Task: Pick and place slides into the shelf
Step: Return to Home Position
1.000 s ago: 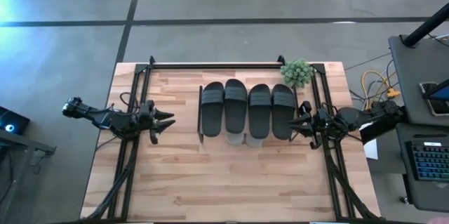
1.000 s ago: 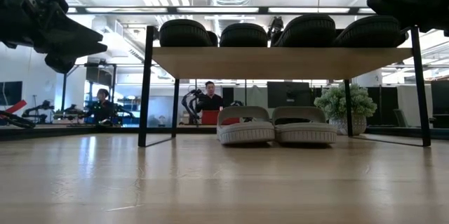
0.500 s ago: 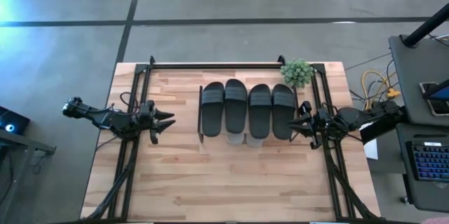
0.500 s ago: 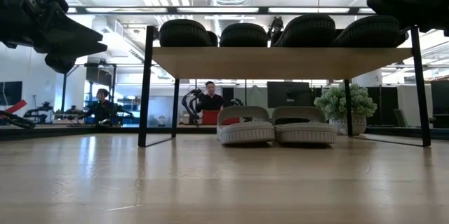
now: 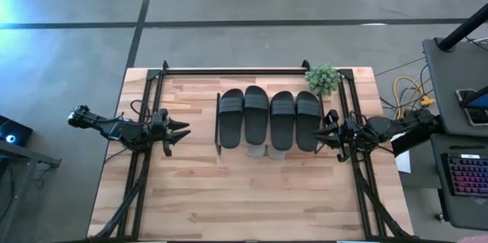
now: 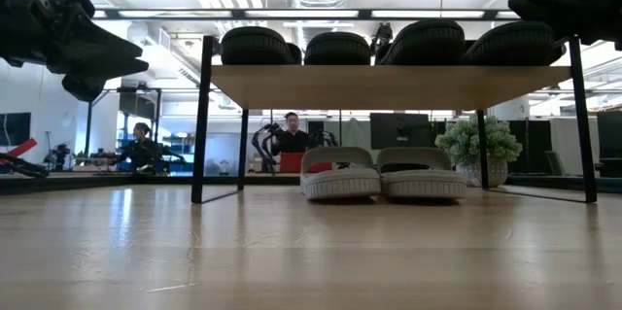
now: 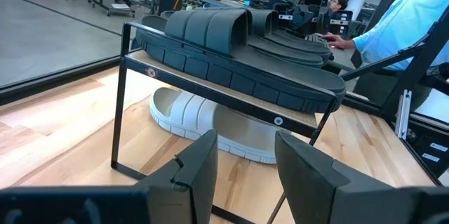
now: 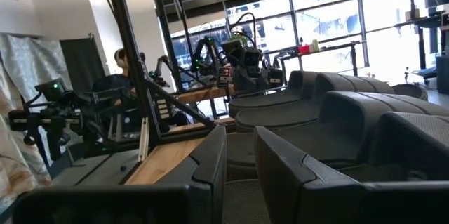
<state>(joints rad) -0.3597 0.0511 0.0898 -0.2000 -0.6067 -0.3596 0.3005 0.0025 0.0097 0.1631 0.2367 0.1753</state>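
Observation:
Several black slides (image 5: 269, 117) lie side by side on the top board (image 6: 389, 86) of the shelf, at the middle of the table. Two light grey slides (image 6: 381, 176) rest on their soles on the tabletop under the board; their near ends (image 5: 265, 151) poke out below the black ones. My left gripper (image 5: 183, 130) hangs open, level, to the left of the shelf, with nothing between its fingers (image 7: 203, 161). My right gripper (image 5: 320, 135) reaches just over the shelf's right edge, level, its fingers (image 8: 214, 157) a little apart and empty.
A small green potted plant (image 5: 323, 79) stands at the shelf's far right corner. Black frame rails (image 5: 229, 70) run along the table's far, left and right sides. Bare wood (image 5: 244, 197) lies near of the shelf. People sit at desks beyond the table (image 6: 289, 137).

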